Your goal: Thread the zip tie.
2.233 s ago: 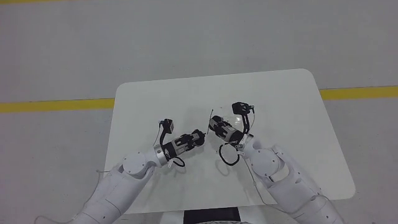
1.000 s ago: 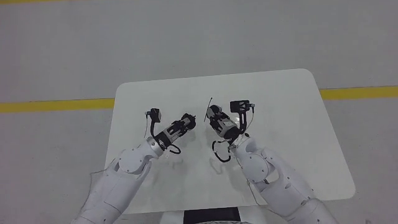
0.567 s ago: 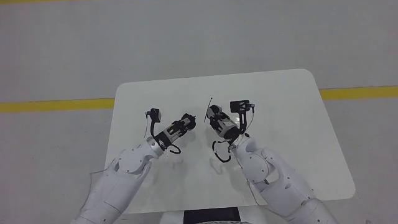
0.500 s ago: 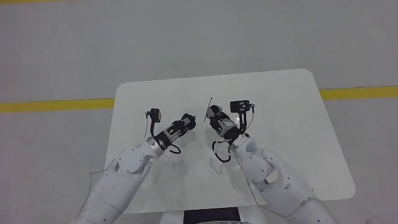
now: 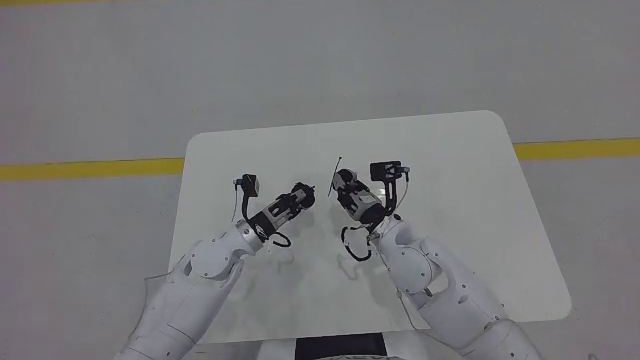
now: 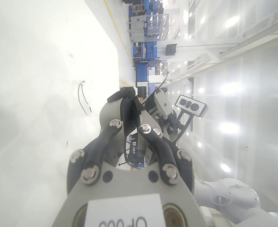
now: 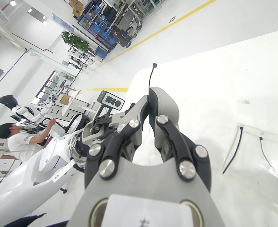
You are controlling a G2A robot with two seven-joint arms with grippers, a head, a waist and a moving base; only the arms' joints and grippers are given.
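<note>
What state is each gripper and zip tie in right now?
right gripper: shut on zip tie.
zip tie: straight, unthreaded, head sticking out past the fingertips.
left gripper: shut, apart from the right gripper.
spare zip ties: lying loose in clear tray.

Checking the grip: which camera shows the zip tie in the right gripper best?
Right wrist view: the zip tie sticks plainly out of the shut right gripper. Top view gives a faint thin line; left wrist view, unclear.
</note>
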